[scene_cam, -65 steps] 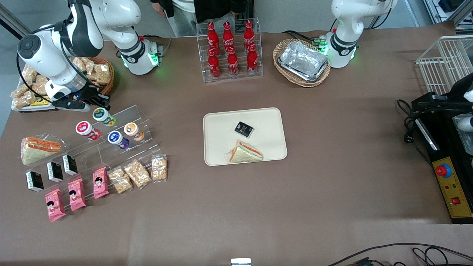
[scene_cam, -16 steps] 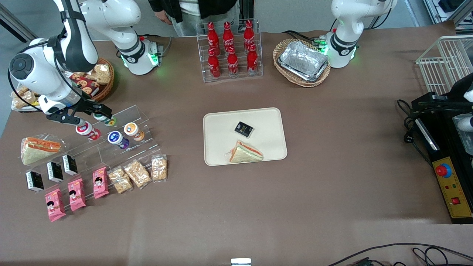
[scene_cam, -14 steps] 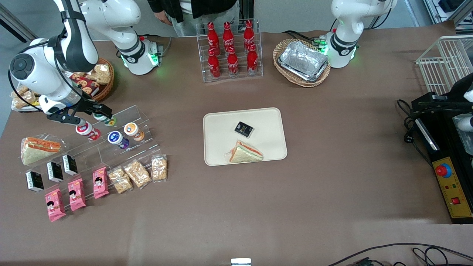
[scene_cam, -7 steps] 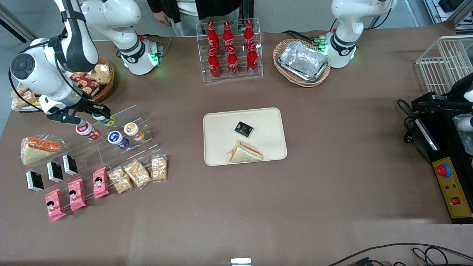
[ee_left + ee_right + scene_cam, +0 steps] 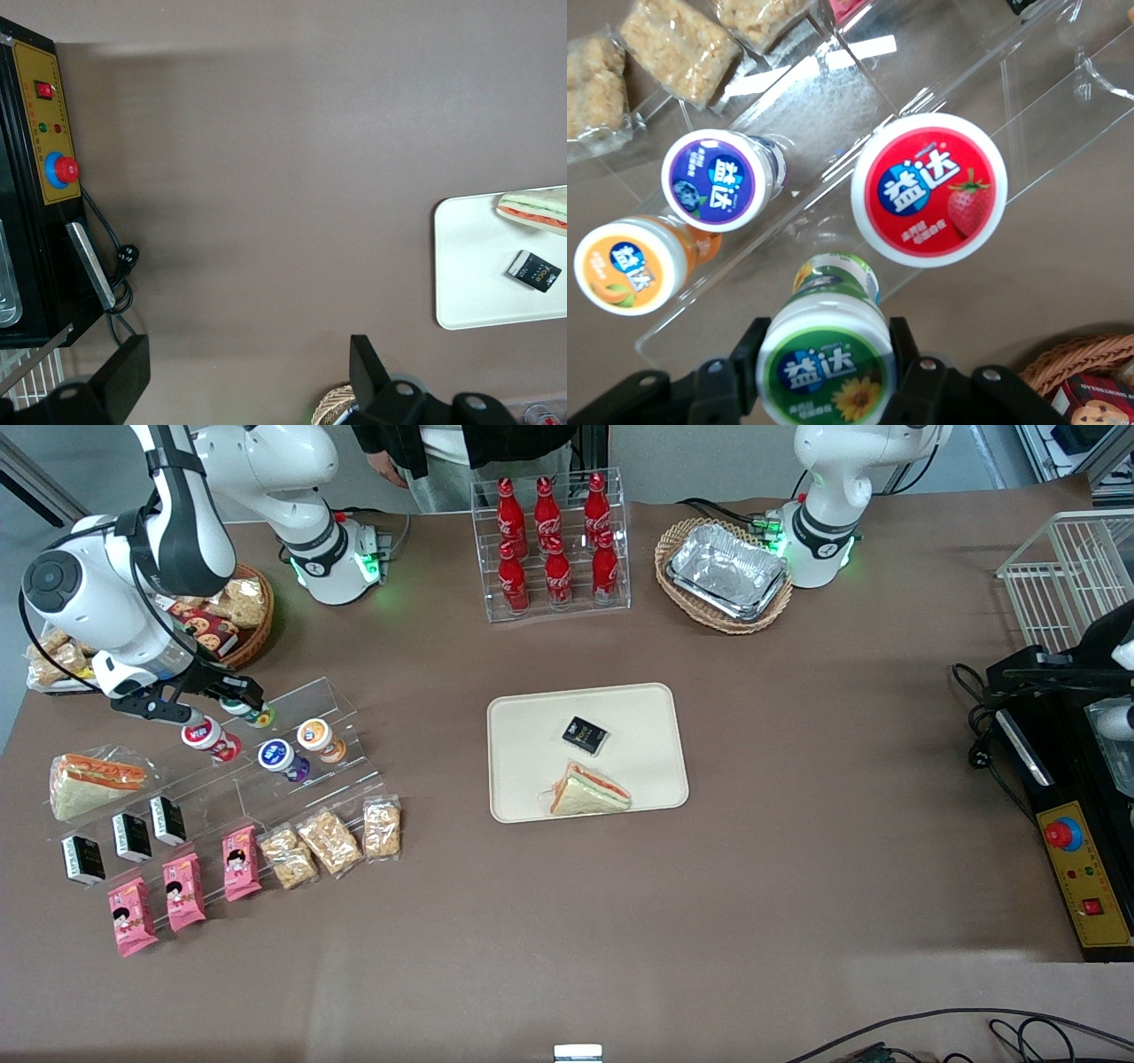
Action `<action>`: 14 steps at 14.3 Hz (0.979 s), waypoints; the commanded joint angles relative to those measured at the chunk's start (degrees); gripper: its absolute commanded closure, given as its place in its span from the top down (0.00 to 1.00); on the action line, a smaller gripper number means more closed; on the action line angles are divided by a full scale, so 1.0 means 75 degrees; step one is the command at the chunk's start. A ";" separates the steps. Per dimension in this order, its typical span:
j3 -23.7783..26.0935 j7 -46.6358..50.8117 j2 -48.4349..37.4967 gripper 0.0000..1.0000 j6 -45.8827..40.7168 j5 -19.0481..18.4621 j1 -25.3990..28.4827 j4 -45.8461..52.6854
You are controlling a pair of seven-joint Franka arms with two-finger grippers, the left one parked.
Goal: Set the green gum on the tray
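The gripper (image 5: 824, 354) has its jaws closed on the green gum (image 5: 825, 359), one finger (image 5: 749, 359) against each side of the white lid. In the front view the gripper (image 5: 232, 695) sits over the upper step of the clear stand (image 5: 292, 735), at the working arm's end of the surface (image 5: 797, 779), with the gum (image 5: 246, 708) showing just under it. The gum appears slightly raised off the step, though I cannot tell for sure.

The red gum (image 5: 928, 189) stands just beside it on the same step. The purple gum (image 5: 719, 180) and orange gum (image 5: 631, 266) stand one step lower, nearer the front camera.

The tray (image 5: 523, 717) lies well apart, mid-surface, toward the parked arm. On it rest a small black packet (image 5: 584, 734) and a wrapped sandwich (image 5: 588, 790), the sandwich nearer the front camera.
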 commanded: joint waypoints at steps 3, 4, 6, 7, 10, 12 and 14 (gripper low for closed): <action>0.0095 -0.0009 -0.1299 0.29 -0.1720 -0.0093 0.0036 0.0433; 0.0200 0.0002 -0.1463 0.29 -0.2271 -0.0093 0.0036 0.0714; 0.0504 0.0014 -0.1582 0.29 -0.3198 -0.0081 0.0036 0.1300; 0.0726 0.0095 -0.1582 0.29 -0.3492 -0.0058 0.0036 0.1558; 0.1698 0.0597 -0.1571 0.28 -0.3963 0.0677 0.0024 0.2168; 0.2703 0.1591 -0.1501 0.27 -0.3906 0.1194 0.0024 0.2321; 0.3677 0.2470 -0.1221 0.26 -0.3544 0.1523 0.0024 0.2450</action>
